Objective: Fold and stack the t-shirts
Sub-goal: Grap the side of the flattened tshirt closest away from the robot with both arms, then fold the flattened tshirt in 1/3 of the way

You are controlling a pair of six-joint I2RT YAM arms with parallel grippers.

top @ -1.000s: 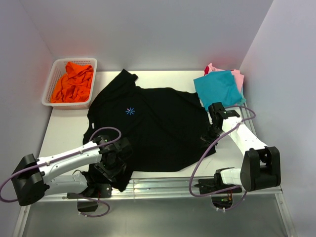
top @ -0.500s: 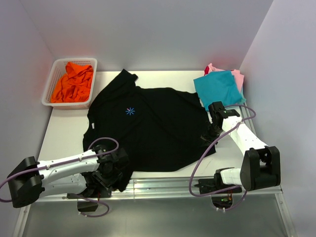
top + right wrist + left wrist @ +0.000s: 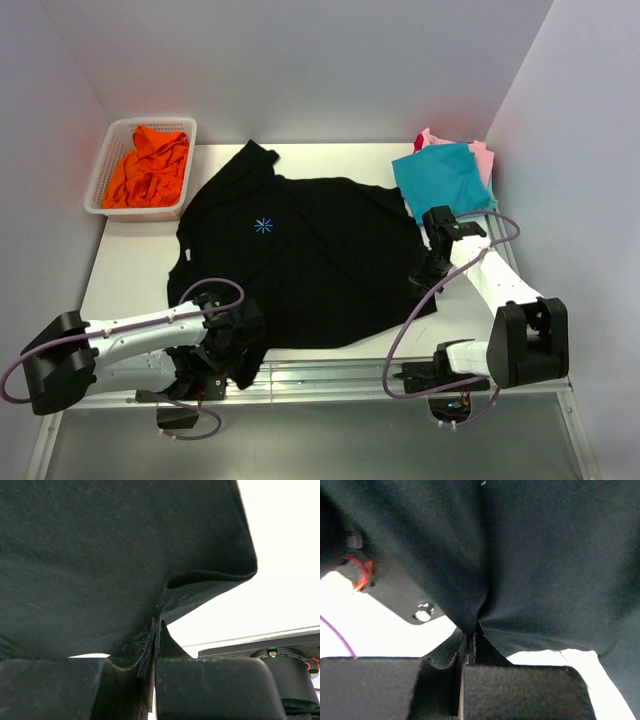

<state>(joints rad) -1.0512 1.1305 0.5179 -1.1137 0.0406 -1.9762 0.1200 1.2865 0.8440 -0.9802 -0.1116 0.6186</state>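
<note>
Black t-shirt [image 3: 310, 260] lies spread flat mid-table [image 3: 130, 265], its blue starburst logo [image 3: 264, 225] facing up. Left claw [image 3: 466, 655] is clamped shut on the shirt's near-left corner, with cloth pinched between the pads. Right claw [image 3: 155, 650] is clamped shut on the shirt's right edge, where a fold of cloth is bunched at the pinch. Teal t-shirt [image 3: 442, 178] sits folded just off the black shirt's far-right corner, on top of a pink t-shirt [image 3: 482, 155], with a bit of a red t-shirt [image 3: 419, 143] showing behind. Orange t-shirt [image 3: 150, 165] is crumpled in a white basket [image 3: 100, 175] to the far left of the black shirt.
</note>
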